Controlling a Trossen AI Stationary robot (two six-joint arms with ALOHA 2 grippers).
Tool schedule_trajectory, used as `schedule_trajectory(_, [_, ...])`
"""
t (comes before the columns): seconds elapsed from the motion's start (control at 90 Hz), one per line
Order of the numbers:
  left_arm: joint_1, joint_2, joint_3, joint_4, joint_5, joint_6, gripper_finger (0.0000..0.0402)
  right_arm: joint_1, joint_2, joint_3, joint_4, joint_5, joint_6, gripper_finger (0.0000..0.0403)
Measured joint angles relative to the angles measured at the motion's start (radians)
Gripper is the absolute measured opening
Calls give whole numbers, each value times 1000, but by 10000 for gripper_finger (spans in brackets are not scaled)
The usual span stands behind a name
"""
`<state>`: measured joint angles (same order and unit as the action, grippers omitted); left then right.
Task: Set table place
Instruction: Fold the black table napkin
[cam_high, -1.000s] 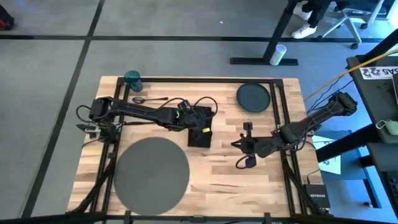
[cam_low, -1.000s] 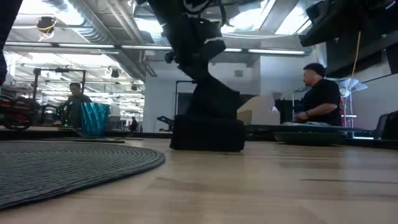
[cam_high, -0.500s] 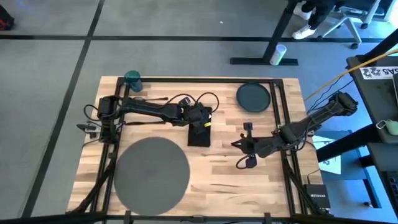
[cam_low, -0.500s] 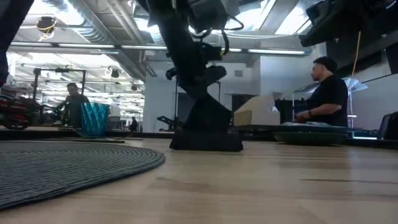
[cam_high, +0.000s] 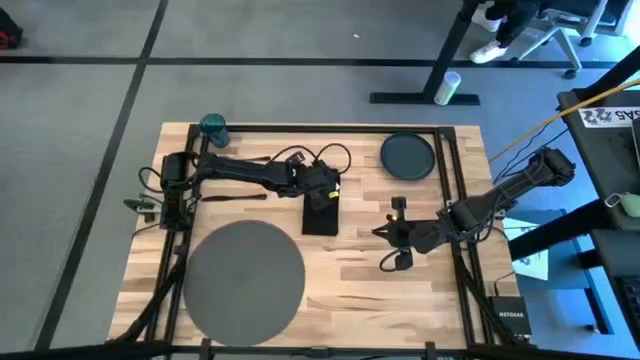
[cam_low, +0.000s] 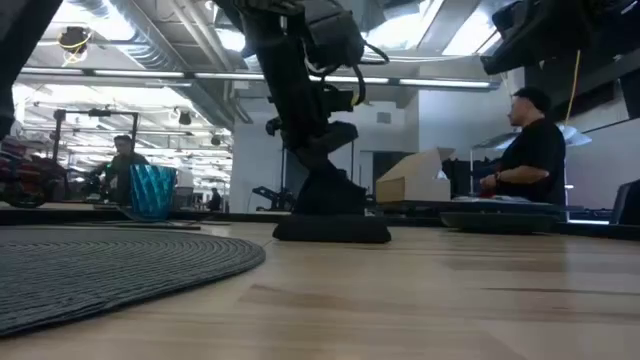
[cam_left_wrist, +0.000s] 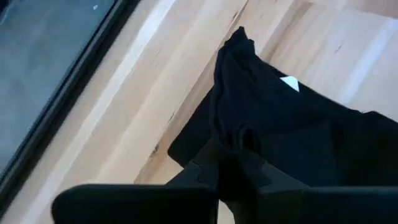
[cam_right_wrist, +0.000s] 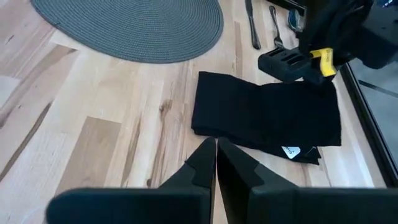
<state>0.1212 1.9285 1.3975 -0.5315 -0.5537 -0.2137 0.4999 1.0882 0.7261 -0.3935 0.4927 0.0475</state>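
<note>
The napkin (cam_high: 322, 214) is black cloth, folded into a rectangle, lying mid-table with its long axis running from far edge to near edge. The left gripper (cam_left_wrist: 231, 163) pinches a bunched fold at its far end. The right gripper (cam_right_wrist: 216, 155), fingers pressed together, waits near the right edge.

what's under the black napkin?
Bare wood of the table; the napkin lies flat beside the mat. Left gripper pinches one edge. Anything beneath it is hidden.
</note>
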Motion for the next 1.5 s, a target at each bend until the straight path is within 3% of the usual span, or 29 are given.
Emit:
schedule_trajectory(0.656, [1, 2, 0, -3, 0, -27, 115, 0, 0, 0, 1, 0, 0, 0])
schedule_trajectory(1.033, [19, 2, 0, -13, -38, -19, 160, 0, 0, 0, 1, 0, 0, 0])
schedule_trajectory(1.167, [25, 0, 0, -35, -40, -13, 139, -1, 5, 0, 3, -6, 0, 0])
schedule_trajectory(1.378, [1, -8, 0, -143, -51, 9, 22, -12, 75, 0, 24, -8, -16, 0])
schedule_trajectory(1.5, [-23, -8, 0, -205, -93, -18, 3, -34, 124, 0, 77, -8, -53, 0])
